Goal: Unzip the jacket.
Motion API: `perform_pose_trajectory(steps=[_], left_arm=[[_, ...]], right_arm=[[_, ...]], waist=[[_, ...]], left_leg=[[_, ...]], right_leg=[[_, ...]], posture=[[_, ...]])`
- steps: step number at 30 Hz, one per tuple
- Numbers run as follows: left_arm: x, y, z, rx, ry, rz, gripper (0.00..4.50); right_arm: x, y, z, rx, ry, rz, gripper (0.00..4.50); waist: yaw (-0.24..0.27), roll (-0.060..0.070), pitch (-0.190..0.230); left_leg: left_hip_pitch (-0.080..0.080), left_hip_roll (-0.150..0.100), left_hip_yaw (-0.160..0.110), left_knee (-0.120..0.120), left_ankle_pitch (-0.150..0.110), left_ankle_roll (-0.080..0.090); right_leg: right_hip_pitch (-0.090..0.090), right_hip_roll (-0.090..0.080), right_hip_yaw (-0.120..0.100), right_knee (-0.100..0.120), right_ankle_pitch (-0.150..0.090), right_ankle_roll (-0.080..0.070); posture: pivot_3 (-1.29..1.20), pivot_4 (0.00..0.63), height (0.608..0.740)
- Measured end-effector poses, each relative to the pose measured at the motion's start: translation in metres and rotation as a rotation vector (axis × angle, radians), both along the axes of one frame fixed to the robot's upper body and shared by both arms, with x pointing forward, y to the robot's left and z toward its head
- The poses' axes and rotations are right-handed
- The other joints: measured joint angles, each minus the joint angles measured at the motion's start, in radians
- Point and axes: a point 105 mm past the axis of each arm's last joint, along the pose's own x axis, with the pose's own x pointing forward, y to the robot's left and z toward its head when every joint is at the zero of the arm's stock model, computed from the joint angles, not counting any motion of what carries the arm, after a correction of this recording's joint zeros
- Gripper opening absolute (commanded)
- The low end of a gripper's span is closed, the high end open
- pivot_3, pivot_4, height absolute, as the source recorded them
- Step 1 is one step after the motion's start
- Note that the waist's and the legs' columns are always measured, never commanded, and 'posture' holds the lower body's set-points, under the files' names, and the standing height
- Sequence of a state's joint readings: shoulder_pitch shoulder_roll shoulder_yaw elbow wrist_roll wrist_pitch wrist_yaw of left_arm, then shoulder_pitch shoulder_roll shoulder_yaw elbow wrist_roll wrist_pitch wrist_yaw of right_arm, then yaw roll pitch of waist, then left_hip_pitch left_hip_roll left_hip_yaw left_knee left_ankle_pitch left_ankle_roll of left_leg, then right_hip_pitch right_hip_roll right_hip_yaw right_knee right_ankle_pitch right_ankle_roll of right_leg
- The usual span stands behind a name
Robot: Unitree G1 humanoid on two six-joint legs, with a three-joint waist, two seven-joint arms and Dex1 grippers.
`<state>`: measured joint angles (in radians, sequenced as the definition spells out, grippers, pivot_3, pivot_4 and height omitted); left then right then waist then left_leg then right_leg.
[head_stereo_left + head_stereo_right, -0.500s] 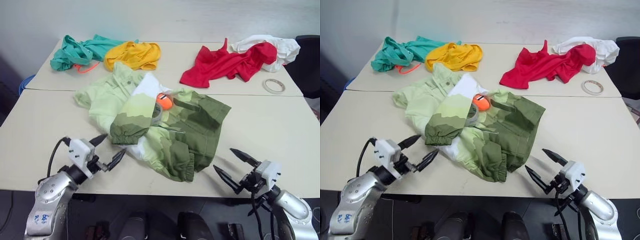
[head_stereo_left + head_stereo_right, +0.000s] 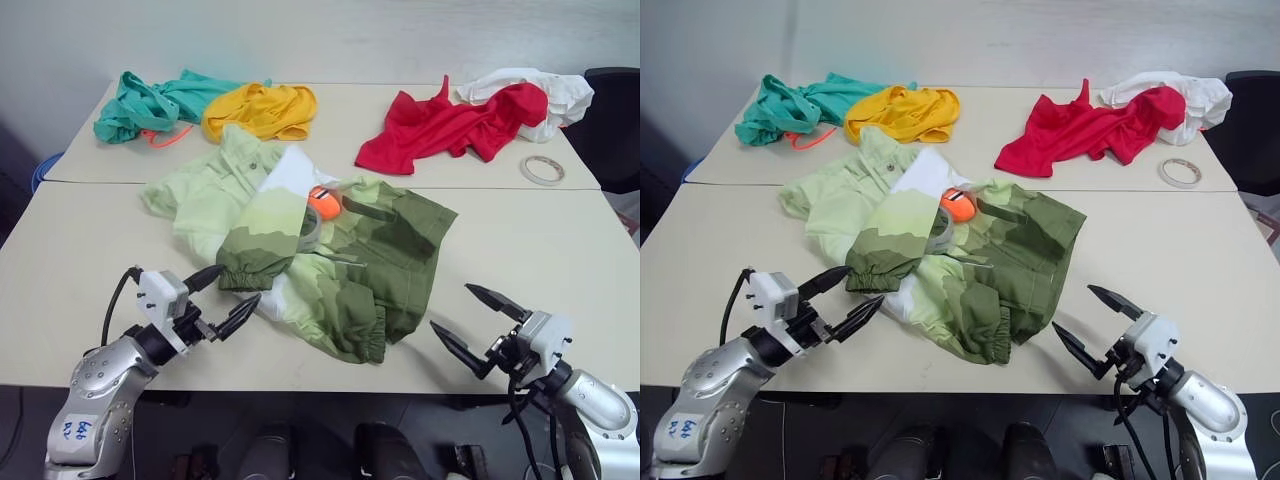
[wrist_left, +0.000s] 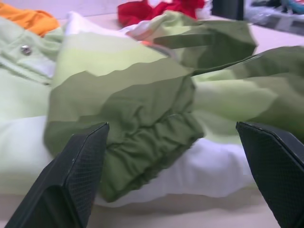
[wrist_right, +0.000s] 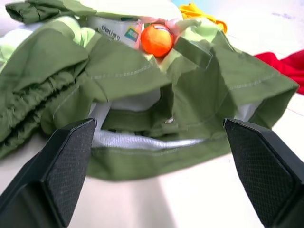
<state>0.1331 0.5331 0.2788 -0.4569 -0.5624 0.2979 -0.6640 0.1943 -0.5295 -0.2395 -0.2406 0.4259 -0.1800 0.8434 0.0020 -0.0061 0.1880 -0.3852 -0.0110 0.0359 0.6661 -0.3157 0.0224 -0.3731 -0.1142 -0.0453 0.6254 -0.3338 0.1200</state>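
The jacket [image 2: 300,240] lies crumpled at the near middle of the table, in pale lime, white and dark olive. An elastic olive cuff [image 3: 142,137] is folded over its front. An orange ball-like thing [image 2: 326,200] rests on top of it. I cannot make out the zipper among the folds. My left gripper [image 2: 238,285] hovers open just left of the cuff, not touching it. My right gripper [image 2: 450,306] stands open right of the jacket's olive hem [image 4: 156,156], apart from it.
Along the far side lie a teal garment [image 2: 150,103], a yellow garment [image 2: 262,108], a red garment [image 2: 450,125] and a white one [image 2: 545,92]. A tape roll [image 2: 543,170] sits far right. A black chair [image 2: 612,120] stands beyond the right edge.
My left gripper has edged a little closer to the jacket's cuff. The right gripper has barely risen. Both stay open, and the view has shifted slightly.
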Motion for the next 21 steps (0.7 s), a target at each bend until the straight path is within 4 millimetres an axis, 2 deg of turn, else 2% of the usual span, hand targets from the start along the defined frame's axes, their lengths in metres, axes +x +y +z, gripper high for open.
perform_pose_trajectory(steps=[4, 6, 8, 9, 10, 12, 15, 18, 21], left_arm=[[-0.003, 0.013, 0.014, 0.031, -0.019, -0.013, 4.50], [-0.005, 0.017, 0.018, 0.026, -0.001, -0.029, 4.50], [-0.004, 0.016, 0.025, 0.022, -0.007, -0.053, 4.50], [-0.003, 0.015, 0.028, 0.020, -0.012, -0.062, 4.50], [-0.003, 0.015, 0.029, 0.017, -0.012, -0.064, 4.50], [-0.002, 0.015, 0.027, 0.014, 0.004, -0.065, 4.50], [-0.002, 0.014, 0.027, 0.014, 0.005, -0.064, 4.50], [-0.005, 0.016, 0.026, 0.020, 0.008, -0.048, 4.50], [-0.014, 0.017, 0.024, 0.036, 0.015, -0.023, 4.50]], right_arm=[[0.017, 0.008, 0.028, -0.001, -0.014, 0.054, 4.46], [0.036, 0.030, 0.055, 0.002, -0.032, 0.136, 4.46], [0.058, 0.060, 0.097, 0.032, -0.044, 0.215, 4.46], [0.065, 0.072, 0.110, 0.042, -0.012, 0.243, 4.46], [0.068, 0.079, 0.115, 0.049, 0.020, 0.256, 4.46], [0.081, 0.102, 0.114, 0.070, 0.150, 0.280, 4.46], [0.101, 0.131, 0.091, 0.093, 0.347, 0.255, 4.46], [0.119, 0.146, 0.076, 0.118, 0.479, 0.173, 4.46], [0.138, 0.153, 0.069, 0.122, 0.532, 0.066, 4.46]], waist=[[-0.003, 0.000, 0.000], [-0.016, 0.001, 0.000], [-0.027, 0.002, 0.000], [-0.027, 0.002, 0.000], [-0.024, 0.001, 0.000], [-0.021, 0.000, -0.001], [-0.027, -0.001, -0.001], [-0.030, -0.001, -0.001], [-0.032, -0.001, -0.001]], left_leg=[[0.000, 0.000, 0.000, 0.000, 0.000, 0.000], [0.000, 0.001, 0.001, 0.000, 0.000, 0.000], [0.000, 0.001, 0.000, 0.001, 0.001, -0.001], [0.000, 0.001, -0.002, 0.000, 0.002, -0.002], [-0.001, 0.002, -0.005, -0.001, 0.001, -0.003], [-0.002, 0.002, -0.009, -0.001, 0.001, -0.005], [-0.005, 0.001, -0.009, -0.001, 0.001, -0.005], [-0.005, 0.000, -0.008, 0.000, 0.001, -0.004], [-0.005, 0.000, -0.008, 0.000, 0.001, -0.004]], right_leg=[[0.000, 0.000, 0.000, -0.001, 0.000, -0.001], [-0.002, 0.000, 0.000, 0.000, 0.000, -0.001], [-0.002, 0.000, 0.000, 0.000, -0.001, -0.002], [-0.003, 0.000, -0.001, 0.001, -0.002, -0.004], [-0.002, 0.000, -0.004, 0.002, -0.004, -0.007], [-0.003, 0.000, -0.007, 0.004, -0.005, -0.010], [-0.004, 0.000, -0.008, 0.004, -0.005, -0.010], [-0.004, 0.000, -0.008, 0.004, -0.005, -0.009], [-0.004, 0.000, -0.008, 0.005, -0.005, -0.009]], posture=[[0.00, 0.150, 0.740], [0.00, 0.150, 0.740], [0.00, 0.150, 0.740], [0.00, 0.150, 0.740], [0.00, 0.150, 0.740], [0.00, 0.150, 0.740], [0.00, 0.150, 0.740], [0.00, 0.150, 0.740], [0.00, 0.150, 0.740]])
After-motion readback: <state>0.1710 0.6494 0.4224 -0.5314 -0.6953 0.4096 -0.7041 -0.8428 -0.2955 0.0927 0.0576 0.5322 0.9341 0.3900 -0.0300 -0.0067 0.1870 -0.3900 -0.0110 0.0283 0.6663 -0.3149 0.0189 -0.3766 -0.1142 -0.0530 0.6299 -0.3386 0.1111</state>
